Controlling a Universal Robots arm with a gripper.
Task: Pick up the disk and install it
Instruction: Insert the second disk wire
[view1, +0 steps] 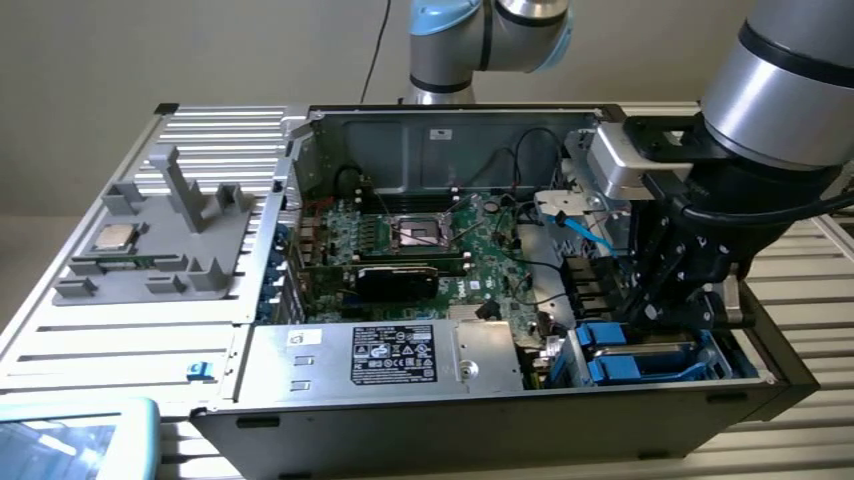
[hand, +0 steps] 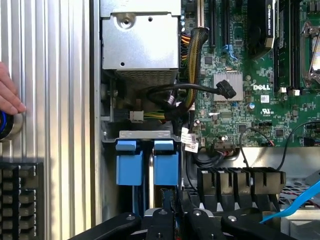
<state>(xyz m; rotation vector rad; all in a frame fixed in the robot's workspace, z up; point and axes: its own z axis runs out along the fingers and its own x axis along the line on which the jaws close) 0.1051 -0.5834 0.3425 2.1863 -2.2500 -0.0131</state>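
The arm's hand (view1: 677, 318) hung inside the open computer case (view1: 400, 128), low over the drive bay (view1: 721, 352) at the exterior view's near right corner. Its fingers stood nearly closed, and in the wrist view they appeared pinched on the top edge of the disk (hand: 165, 167), which sat upright in the bay with its blue carrier showing. Two blue carriers could be counted there: the one under the hand and a second blue carrier (hand: 129, 162) just beside it. Elsewhere sat one silver power supply (view1: 384, 356) with a black label, one motherboard (view1: 441, 245) with an empty processor socket, one CPU chip (view1: 112, 238) on the grey fixture (view1: 167, 235) to the exterior view's left, and one light blue cable (view1: 587, 232) near the bay. A person's fingers (hand: 9, 95) rested on the ribbed table (hand: 50, 100) beside the case. The main risk seemed to be a tilted disk binding against the bay's rails or the neighbouring carrier, since the thin edge grip could let it pivot. The loose cables might also snag the hand.
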